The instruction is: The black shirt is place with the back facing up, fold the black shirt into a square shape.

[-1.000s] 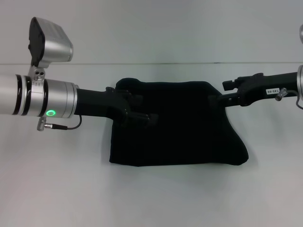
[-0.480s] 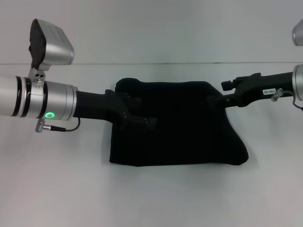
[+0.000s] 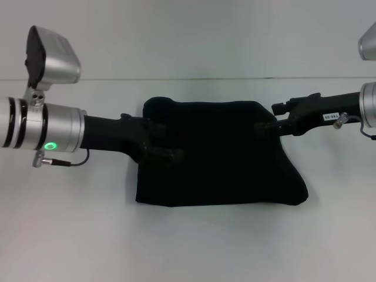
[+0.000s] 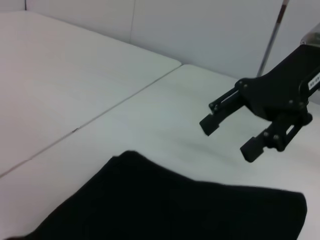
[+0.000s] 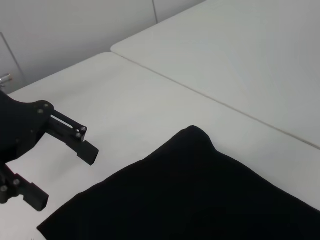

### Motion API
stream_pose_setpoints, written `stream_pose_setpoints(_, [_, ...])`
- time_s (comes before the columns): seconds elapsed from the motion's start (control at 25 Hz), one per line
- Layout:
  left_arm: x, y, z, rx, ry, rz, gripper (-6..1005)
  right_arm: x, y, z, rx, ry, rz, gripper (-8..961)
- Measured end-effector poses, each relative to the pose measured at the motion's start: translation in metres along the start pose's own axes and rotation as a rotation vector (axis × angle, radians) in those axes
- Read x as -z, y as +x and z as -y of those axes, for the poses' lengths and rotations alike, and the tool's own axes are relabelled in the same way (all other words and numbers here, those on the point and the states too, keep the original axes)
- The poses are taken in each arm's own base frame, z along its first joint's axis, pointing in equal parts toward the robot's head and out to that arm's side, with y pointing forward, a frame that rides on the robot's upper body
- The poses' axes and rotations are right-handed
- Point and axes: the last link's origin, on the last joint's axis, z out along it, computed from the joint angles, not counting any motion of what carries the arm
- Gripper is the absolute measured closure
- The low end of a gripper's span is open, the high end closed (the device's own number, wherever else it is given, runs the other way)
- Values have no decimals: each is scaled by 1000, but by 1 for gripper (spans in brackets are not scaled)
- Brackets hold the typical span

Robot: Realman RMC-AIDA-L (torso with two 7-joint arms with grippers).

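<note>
The black shirt (image 3: 220, 155) lies folded into a rough rectangle on the white table (image 3: 70, 235); no lettering shows. My left gripper (image 3: 170, 140) is open and empty over the shirt's left edge. It also shows in the right wrist view (image 5: 62, 175), jaws apart, just off the shirt (image 5: 200, 195). My right gripper (image 3: 263, 126) is open and empty at the shirt's upper right corner. In the left wrist view the right gripper (image 4: 228, 138) hovers above the table beyond the shirt (image 4: 165, 210), holding nothing.
A seam (image 3: 235, 78) runs across the table behind the shirt, where two table tops meet; it also shows in the left wrist view (image 4: 100, 115). A pale wall (image 3: 194, 29) rises behind the table.
My left arm has drawn back to the left, its gripper sliding off toward the shirt's left edge. My right arm has barely moved. The shirt has not moved.
</note>
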Motion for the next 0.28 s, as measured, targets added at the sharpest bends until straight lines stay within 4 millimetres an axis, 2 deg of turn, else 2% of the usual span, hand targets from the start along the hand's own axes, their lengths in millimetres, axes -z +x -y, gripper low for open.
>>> stream_pose_setpoints(0.28, [12, -9, 0, 17, 10, 3, 178, -5, -4, -4, 8, -11, 4, 106])
